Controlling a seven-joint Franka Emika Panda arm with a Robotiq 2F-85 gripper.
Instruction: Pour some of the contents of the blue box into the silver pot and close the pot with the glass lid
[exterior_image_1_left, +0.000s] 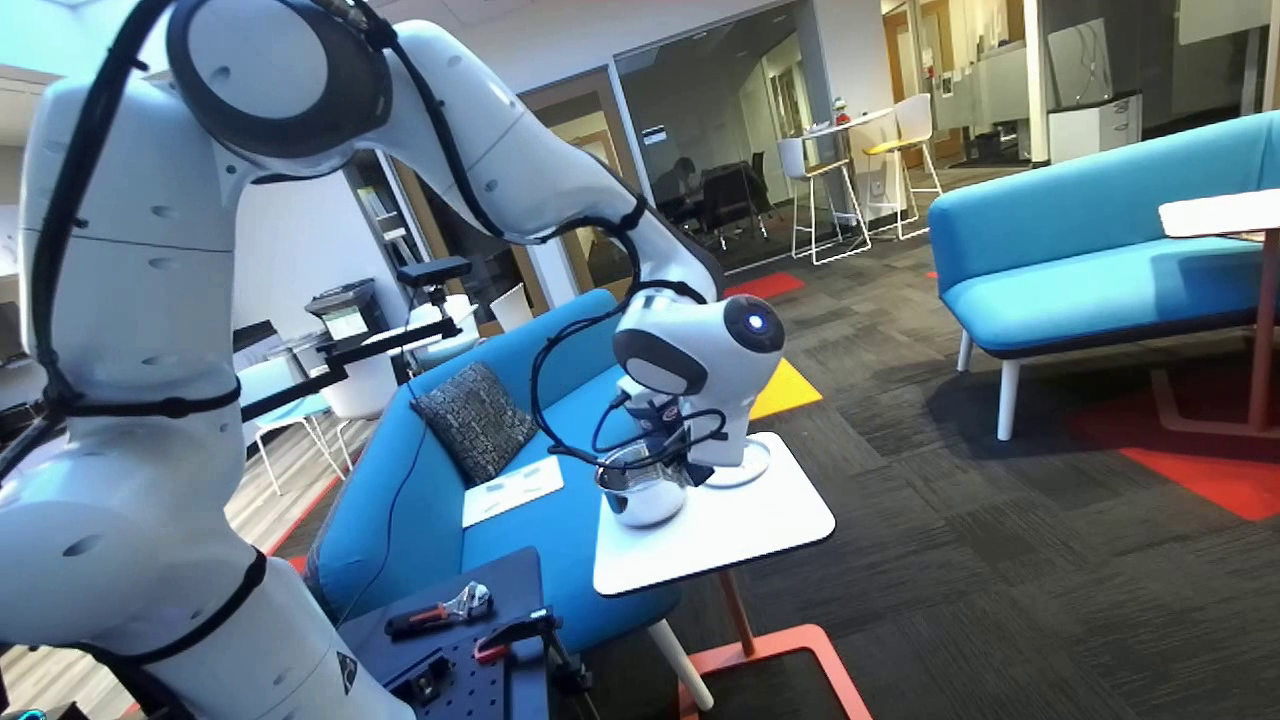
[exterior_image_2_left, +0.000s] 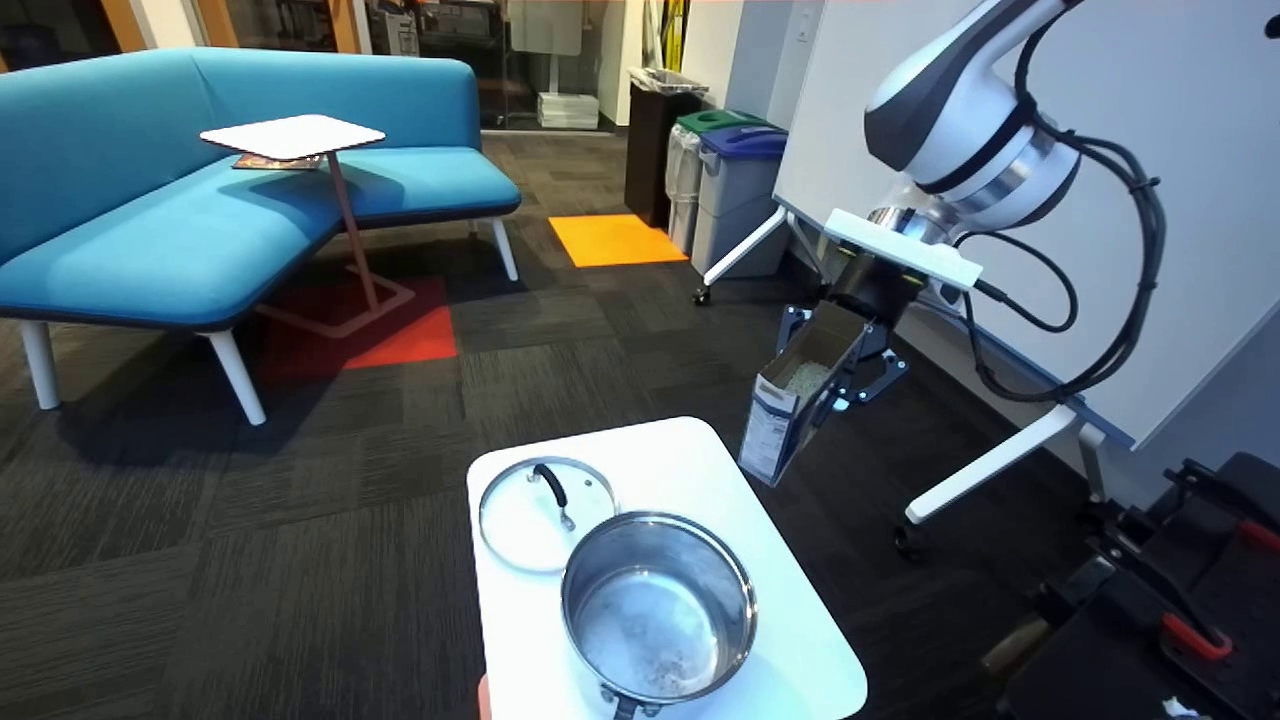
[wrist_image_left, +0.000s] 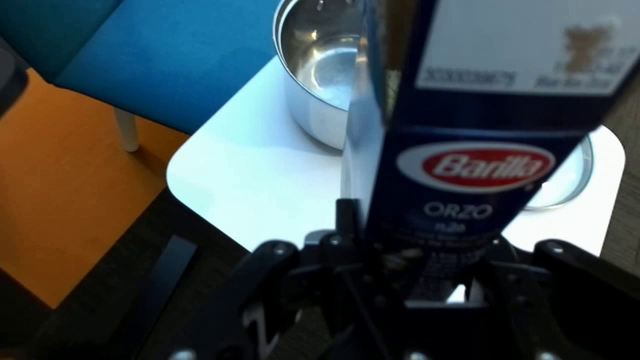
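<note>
Lounge area: dark carpet (exterior_image_2_left: 350, 480) with an orange square (exterior_image_2_left: 612, 240); blue sofa (exterior_image_2_left: 130, 230), lidded bins (exterior_image_2_left: 740, 200) and whiteboard (exterior_image_2_left: 1130, 180) in the background. On a nearer sofa (exterior_image_1_left: 548, 527): patterned cushion (exterior_image_1_left: 478, 420), white sheet (exterior_image_1_left: 513, 490). On a dark bench (exterior_image_1_left: 514, 577): one hand tool (exterior_image_1_left: 438, 613), handle black and red, head metal. White side table (exterior_image_2_left: 690, 460), bearing two items: silver pot (exterior_image_2_left: 655, 610), upright, open-topped; glass lid (exterior_image_2_left: 525, 525), flat, just beside the pot, black handle (exterior_image_2_left: 550, 485) uppermost. Black cables (exterior_image_1_left: 537, 388) loop across the pot in an exterior view. Gripper (exterior_image_2_left: 825, 358): jaws pinching the blue box (wrist_image_left: 450, 200), which is held aloft, tilted, apart from the pot, mouth open, pale grains (exterior_image_2_left: 808, 378) showing within. In the wrist view the box blocks part of both pot and lid. Lettering on the box: "Barilla", white on a red oval with a white border; beneath it, "ORZO" in pale capitals. Smaller print below perhaps reads "n.26", though blur leaves this uncertain. Upper pale panel (wrist_image_left: 490, 40): row of digits, illegible.
</note>
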